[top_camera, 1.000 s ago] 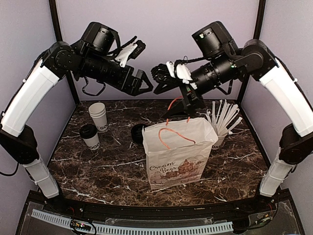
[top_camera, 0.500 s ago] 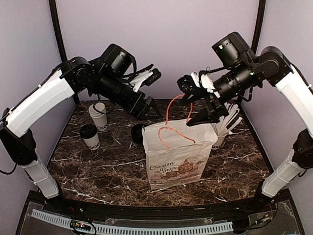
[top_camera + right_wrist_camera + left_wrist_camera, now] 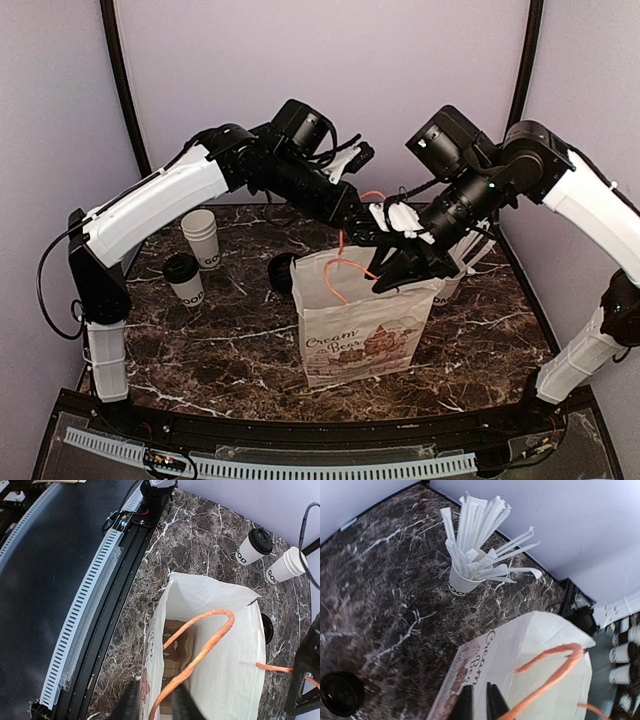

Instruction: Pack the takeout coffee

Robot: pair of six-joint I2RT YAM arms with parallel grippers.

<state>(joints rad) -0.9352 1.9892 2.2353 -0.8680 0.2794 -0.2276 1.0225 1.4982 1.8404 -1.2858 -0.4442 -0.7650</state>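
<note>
Though cropped, right tool (image 3: 155, 697) astride handle (image 3: 202, 655).

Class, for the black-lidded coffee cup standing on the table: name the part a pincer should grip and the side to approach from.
Probably the paper wall below the lid of the takeout coffee, from its near side: it stands upright, and the nested cups stand just behind it.

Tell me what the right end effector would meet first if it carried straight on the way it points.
Probably the orange rope handle, looping just ahead of the right end effector; beyond it, the open mouth of the white paper bag. Depth is unclear.
</note>
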